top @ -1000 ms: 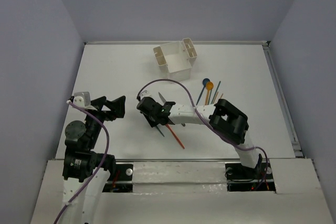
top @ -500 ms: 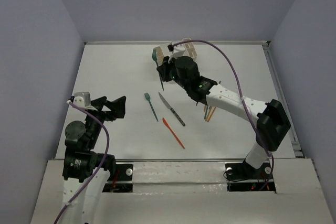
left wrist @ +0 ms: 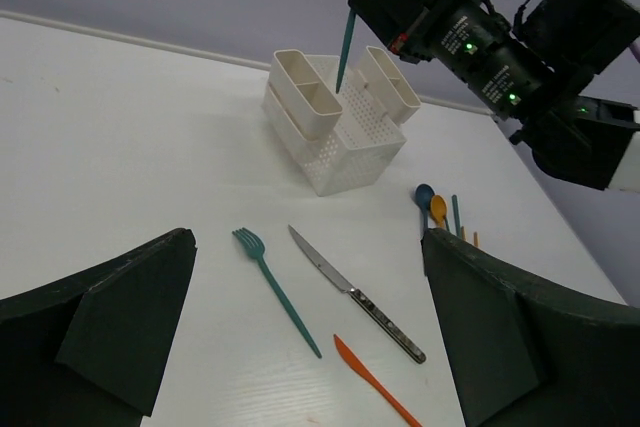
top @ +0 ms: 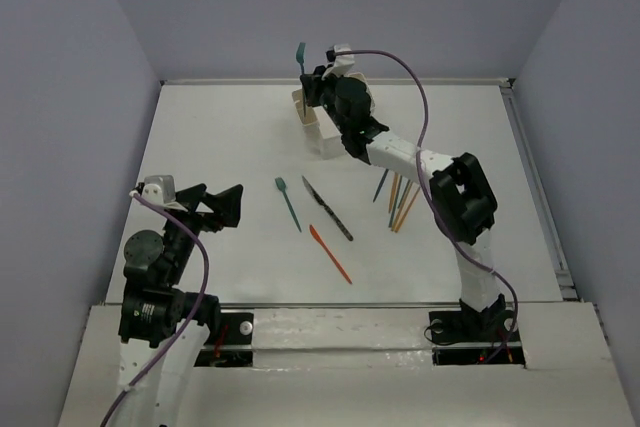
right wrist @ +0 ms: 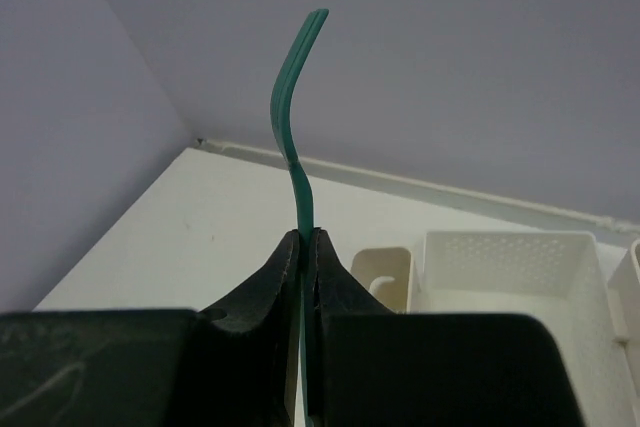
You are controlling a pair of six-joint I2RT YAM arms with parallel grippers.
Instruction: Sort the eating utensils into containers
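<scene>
Right jaws pinch a teal fork upright, tines up. The right wrist view shows that clamp and part of the white caddy. The left wrist view shows the fork's lower end against the narrow slots of the white caddy. Left jaws wide, holding nothing. A second teal fork, steel knife and orange knife lie on the worktop.
</scene>
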